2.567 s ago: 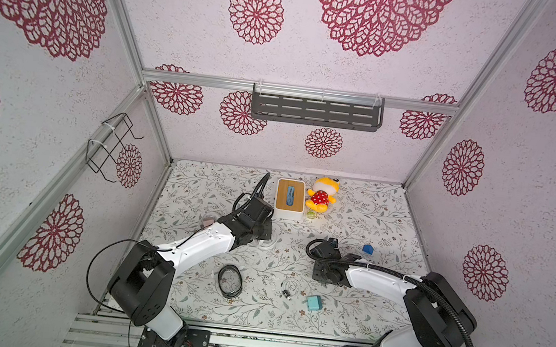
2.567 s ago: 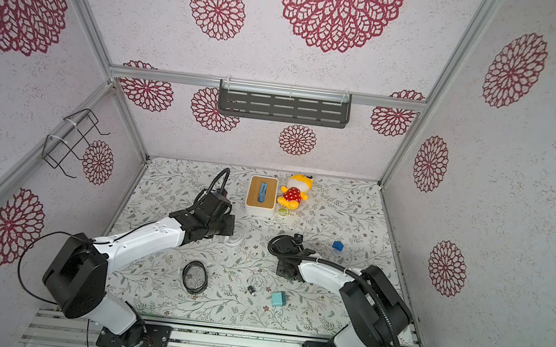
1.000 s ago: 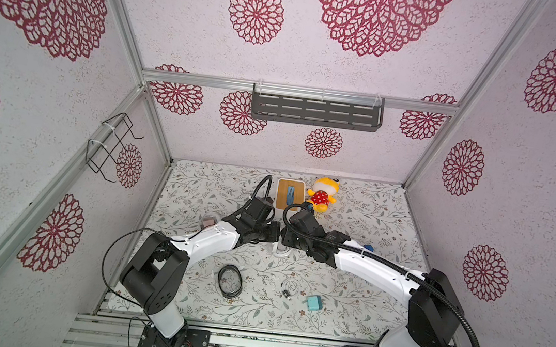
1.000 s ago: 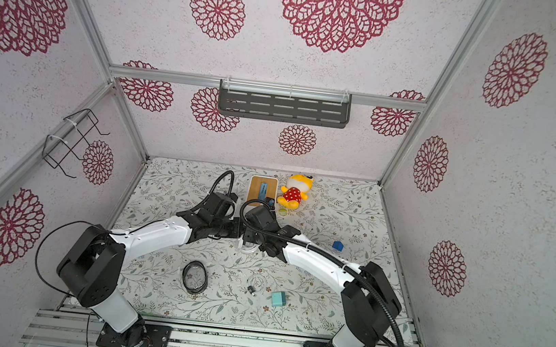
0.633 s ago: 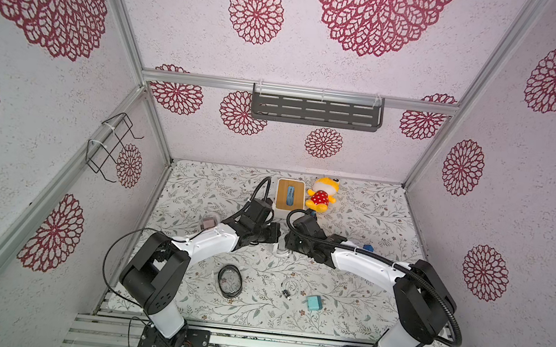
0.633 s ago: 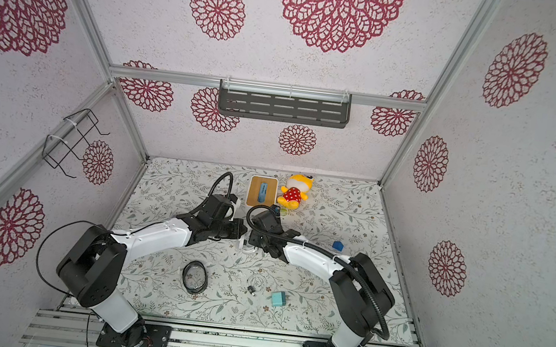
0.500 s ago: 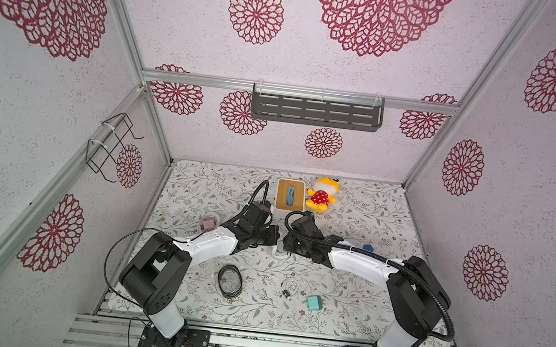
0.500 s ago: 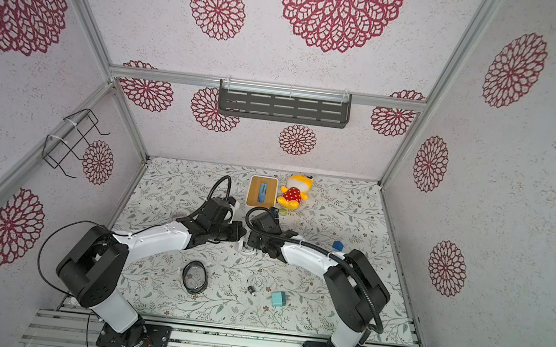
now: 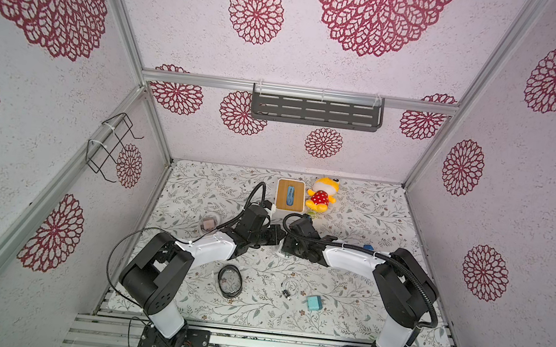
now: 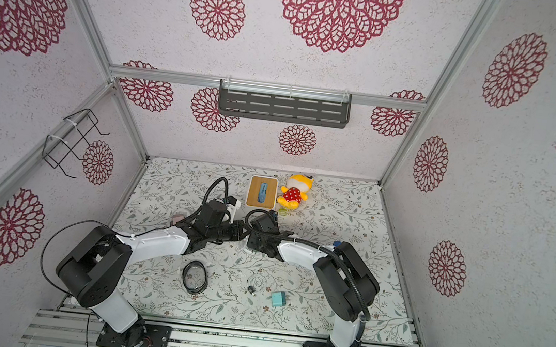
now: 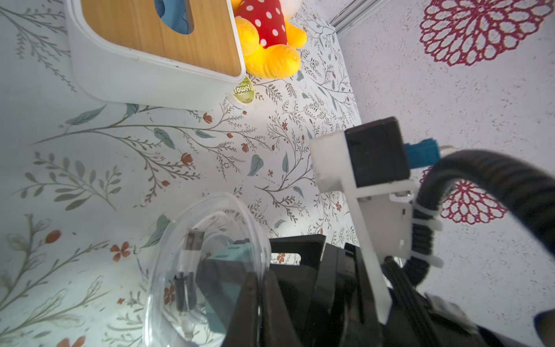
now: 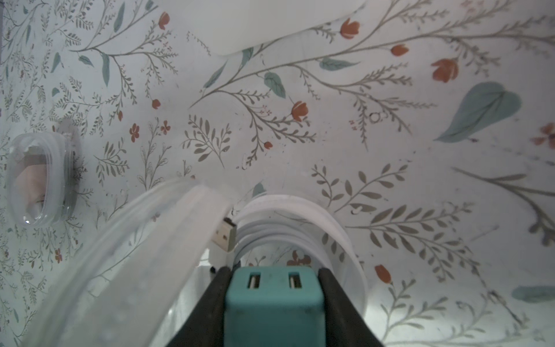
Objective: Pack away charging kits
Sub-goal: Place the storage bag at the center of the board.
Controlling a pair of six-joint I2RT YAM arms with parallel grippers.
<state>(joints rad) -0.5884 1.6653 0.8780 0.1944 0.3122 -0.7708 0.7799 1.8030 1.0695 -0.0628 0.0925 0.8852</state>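
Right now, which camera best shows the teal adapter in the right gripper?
Right wrist: the teal adapter sits clamped in the right gripper, both ports showing. Left wrist shows it dimly through clear plastic; in both top views the arms hide it.

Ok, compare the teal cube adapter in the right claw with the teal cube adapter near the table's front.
The held teal cube adapter is pinched in the right claw; the front teal cube adapter lies free. The held one's white cable coils in a clear round plastic tub; the front one's cable lies loose beside it. Both: teal cubes.
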